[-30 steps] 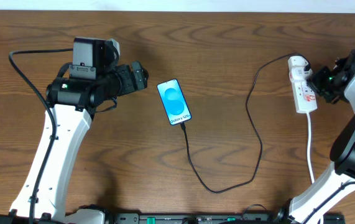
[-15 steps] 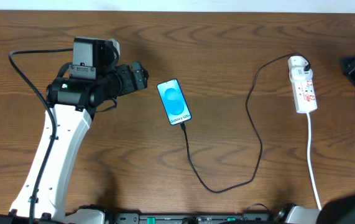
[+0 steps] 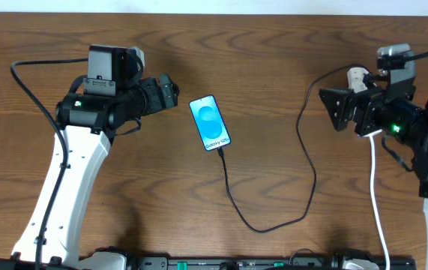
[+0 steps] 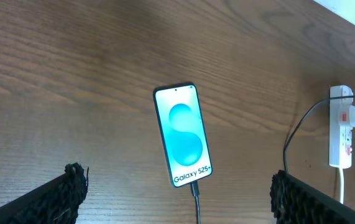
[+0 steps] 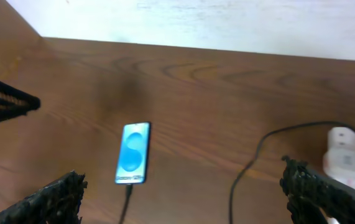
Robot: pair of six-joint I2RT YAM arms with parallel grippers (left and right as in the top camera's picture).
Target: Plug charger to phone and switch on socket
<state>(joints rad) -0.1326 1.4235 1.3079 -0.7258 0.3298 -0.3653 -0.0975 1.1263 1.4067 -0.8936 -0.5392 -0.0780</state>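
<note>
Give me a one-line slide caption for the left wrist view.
Open left gripper hovers above the lit phone, charger plugged into its bottom edge, socket at far right.

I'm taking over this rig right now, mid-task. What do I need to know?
Left tool: open, empty, near the phone.
Right tool: open, empty, by the power strip.
Done: charger cable sits in the phone's bottom end, other end at the strip.
Left to do: whether the strip is on can't be told here; check, switch it on if not.

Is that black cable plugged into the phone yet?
Plugged in: the cable ends in the bottom edge of the phone.
</note>
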